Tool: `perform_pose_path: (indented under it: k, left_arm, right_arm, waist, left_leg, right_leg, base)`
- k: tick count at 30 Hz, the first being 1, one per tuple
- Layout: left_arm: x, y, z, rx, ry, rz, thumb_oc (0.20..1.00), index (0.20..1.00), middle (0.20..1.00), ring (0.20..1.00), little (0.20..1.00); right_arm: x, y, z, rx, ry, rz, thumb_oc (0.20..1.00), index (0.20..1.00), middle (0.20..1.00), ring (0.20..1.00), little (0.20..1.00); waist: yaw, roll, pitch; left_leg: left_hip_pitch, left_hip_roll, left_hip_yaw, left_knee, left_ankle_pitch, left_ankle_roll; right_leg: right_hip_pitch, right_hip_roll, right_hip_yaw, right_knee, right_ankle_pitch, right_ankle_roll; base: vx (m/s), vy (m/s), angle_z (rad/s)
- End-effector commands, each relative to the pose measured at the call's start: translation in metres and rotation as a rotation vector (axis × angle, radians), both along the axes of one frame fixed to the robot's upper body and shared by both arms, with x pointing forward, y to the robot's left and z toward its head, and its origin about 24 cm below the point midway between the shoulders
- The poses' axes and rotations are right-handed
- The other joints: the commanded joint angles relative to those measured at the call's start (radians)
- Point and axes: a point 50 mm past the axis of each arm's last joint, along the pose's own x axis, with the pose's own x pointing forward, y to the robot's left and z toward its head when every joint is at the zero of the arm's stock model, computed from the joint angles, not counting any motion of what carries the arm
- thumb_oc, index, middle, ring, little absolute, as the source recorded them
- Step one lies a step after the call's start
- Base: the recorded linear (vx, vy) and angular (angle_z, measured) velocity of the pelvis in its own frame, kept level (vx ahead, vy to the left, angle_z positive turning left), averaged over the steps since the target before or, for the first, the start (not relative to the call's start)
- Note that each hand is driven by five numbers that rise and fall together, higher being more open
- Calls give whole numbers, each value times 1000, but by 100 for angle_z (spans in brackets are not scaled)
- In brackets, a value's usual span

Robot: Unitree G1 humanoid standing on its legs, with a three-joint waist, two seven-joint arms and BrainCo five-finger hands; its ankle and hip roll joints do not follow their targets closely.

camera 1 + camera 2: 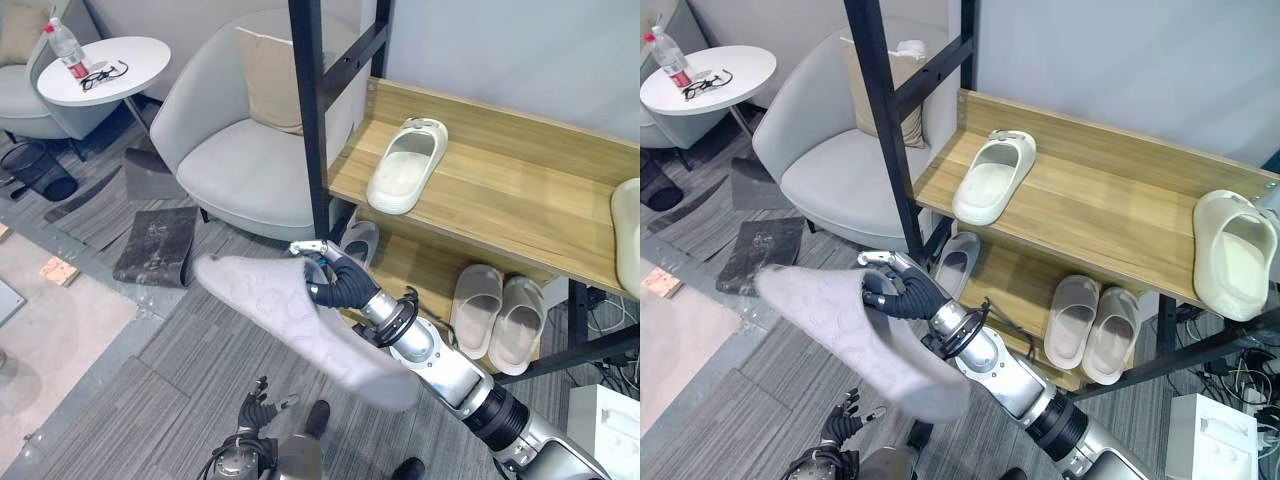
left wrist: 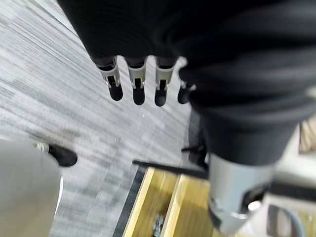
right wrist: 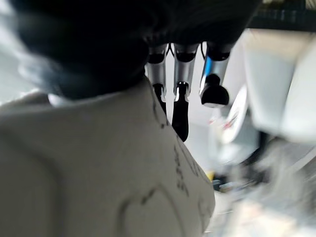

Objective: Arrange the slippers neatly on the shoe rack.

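- Gripping a grey slipper [image 1: 300,325] in mid-air, the right hand [image 1: 338,283] has its dark-tipped fingers curled over one long edge, sole turned up toward the head camera.
- The slipper's long axis runs on a slant, one end toward the armchair [image 1: 235,160] side and the other low toward the robot; toe and heel cannot be told apart.
- It hangs in front of the shoe rack [image 1: 1110,215], level with the black upright post, touching no shelf.
- The top wooden shelf holds a cream slipper [image 1: 407,163] lying lengthwise front to back, and a second cream slipper [image 1: 1234,252] at the far right end.
- The lower shelf carries a beige pair [image 1: 1094,327] side by side, with a grey slipper [image 1: 954,264] by the post.
- The left hand [image 1: 843,418] hangs low over the grey carpet [image 1: 150,380], fingers loosely spread, holding nothing.
- A round white table [image 1: 105,68] bears a bottle [image 1: 66,47] and glasses.
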Motion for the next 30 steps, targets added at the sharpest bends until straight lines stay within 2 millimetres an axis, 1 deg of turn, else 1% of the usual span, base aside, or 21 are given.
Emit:
perform_pose_path:
  k: [1,2,3,4,5,6,7,8,9,11,12,14,15,17,18,21,22,23,26,27,30]
  left_arm:
    - [16,-12,5,-8,-66,-25,1000,1000,1000,1000,1000]
    - [16,-12,5,-8,-67,-25,1000,1000,1000,1000,1000]
    - [20,-15,8,-16,-89,-37,1000,1000,1000,1000,1000]
    - [29,-21,13,-30,-130,-58,1000,1000,1000,1000,1000]
    - [30,-21,14,-31,-133,-58,1000,1000,1000,1000,1000]
    - [36,-24,19,-36,-162,-76,1000,1000,1000,1000,1000]
    - [40,-26,22,-42,-184,-90,1000,1000,1000,1000,1000]
    - [55,-28,35,-54,-252,-109,1000,1000,1000,1000,1000]
    - [59,-29,40,-66,-281,-113,1000,1000,1000,1000,1000]
    - [64,-31,46,-88,-313,-120,1000,1000,1000,1000,1000]
    - [65,-32,47,-89,-315,-120,1000,1000,1000,1000,1000]
    - [69,-34,52,-100,-344,-129,1000,1000,1000,1000,1000]
    - [72,-35,57,-104,-367,-136,1000,1000,1000,1000,1000]
    - [73,-36,59,-110,-375,-145,1000,1000,1000,1000,1000]
    - [74,-35,61,-110,-387,-149,1000,1000,1000,1000,1000]
    - [77,-36,66,-121,-409,-153,1000,1000,1000,1000,1000]
    - [76,-35,65,-118,-405,-160,1000,1000,1000,1000,1000]
    - [77,-35,68,-117,-420,-163,1000,1000,1000,1000,1000]
    - [75,-35,67,-119,-412,-166,1000,1000,1000,1000,1000]
    - [74,-34,66,-117,-406,-165,1000,1000,1000,1000,1000]
    - [74,-34,67,-116,-408,-167,1000,1000,1000,1000,1000]
  right_arm:
    - [15,-11,4,-105,-256,-203,200,200,200,200,200]
    - [15,-10,4,-105,-258,-204,200,200,200,200,200]
    - [26,-19,-3,-187,-308,-282,200,200,200,200,200]
    - [41,-29,-5,-253,-353,-383,200,200,200,200,200]
    - [42,-29,-5,-252,-358,-386,200,200,200,200,200]
    - [53,-37,-1,-296,-427,-463,200,200,200,200,200]
    - [61,-42,3,-304,-450,-516,200,200,200,200,200]
    - [84,-62,21,-364,-555,-663,200,200,200,200,200]
    - [96,-79,37,-397,-625,-761,200,200,200,200,200]
    - [106,-99,57,-436,-696,-865,200,200,200,200,200]
    - [106,-100,57,-435,-698,-866,200,200,200,200,200]
    - [115,-122,76,-484,-761,-964,200,200,200,200,200]
    - [120,-135,91,-497,-806,-1028,200,200,200,200,200]
    - [124,-150,103,-517,-838,-1094,200,200,200,200,200]
    - [125,-158,115,-518,-870,-1139,200,200,200,200,200]
    - [129,-180,132,-552,-895,-1239,200,200,200,200,200]
    - [131,-192,136,-567,-879,-1287,200,200,200,200,200]
    - [132,-199,138,-588,-870,-1314,200,200,200,200,200]
    - [136,-215,138,-605,-814,-1382,200,200,200,200,200]
    - [138,-224,133,-638,-770,-1407,200,200,200,200,200]
    - [139,-228,132,-661,-747,-1424,200,200,200,200,200]
  waist:
    - [13,2,68]
    - [13,2,68]
    - [14,9,92]
    - [12,23,129]
    - [14,23,133]
    - [14,36,167]
    - [12,49,193]
    - [5,70,236]
    - [0,84,246]
    - [-6,92,251]
    - [-4,90,246]
    - [-9,94,253]
    - [-10,97,254]
    - [-9,98,255]
    - [-8,99,259]
    - [-5,101,264]
    - [-2,102,265]
    - [-3,102,266]
    - [6,105,268]
    - [11,109,268]
    - [14,111,269]
  left_leg:
    - [-12,-32,-16,45,-49,-17]
    - [-13,-32,-16,47,-49,-17]
    - [-30,-35,-21,63,-51,-14]
    - [-50,-35,-26,96,-73,-15]
    - [-52,-35,-25,101,-77,-15]
    - [-86,-37,-28,145,-84,-11]
    - [-113,-39,-31,179,-87,-7]
    - [-206,-50,-33,269,-106,5]
    - [-262,-62,-37,321,-120,14]
    - [-322,-73,-38,376,-139,23]
    - [-334,-76,-37,385,-143,24]
    - [-393,-81,-32,442,-160,30]
    - [-439,-89,-30,489,-178,38]
    - [-492,-94,-24,541,-194,42]
    - [-523,-99,-24,574,-204,44]
    - [-602,-112,-23,648,-227,50]
    - [-636,-118,-26,684,-239,52]
    - [-656,-121,-24,707,-247,52]
    - [-701,-127,-25,751,-262,54]
    - [-721,-132,-27,768,-268,56]
    - [-735,-134,-26,778,-271,56]
  right_leg:
    - [30,47,-9,70,-160,-7]
    - [28,46,-9,72,-161,-7]
    - [11,41,-9,92,-167,-8]
    - [-16,35,5,130,-192,-7]
    - [-18,34,6,137,-196,-8]
    - [-58,17,8,187,-204,-10]
    - [-91,2,8,227,-205,-11]
    - [-185,-36,22,329,-223,-15]
    - [-239,-57,37,387,-241,-20]
    - [-299,-81,53,458,-265,-24]
    - [-312,-86,56,469,-271,-24]
    - [-368,-107,67,533,-293,-30]
    - [-419,-125,80,588,-312,-34]
    - [-472,-142,97,649,-335,-40]
    - [-499,-152,101,682,-344,-40]
    - [-582,-177,117,773,-379,-49]
    - [-614,-184,129,814,-401,-56]
    - [-638,-190,134,840,-408,-58]
    - [-680,-203,138,883,-427,-64]
    - [-704,-209,144,903,-436,-65]
    - [-716,-213,144,911,-442,-65]
  base:
    - [-104,-1,1]
    - [-121,-2,3]
    - [-126,-52,8]
    - [-126,-55,14]
    - [-160,-34,15]
    - [-197,36,13]
    - [-372,96,7]
    - [-330,134,3]
    - [-255,130,2]
    - [-74,70,13]
    - [-44,50,23]
    - [-47,54,16]
    - [-45,63,8]
    - [-26,57,7]
    - [-30,38,6]
    - [-21,27,5]
    - [7,27,10]
    - [16,21,6]
    - [19,3,-1]
    - [36,4,7]
    - [28,1,9]
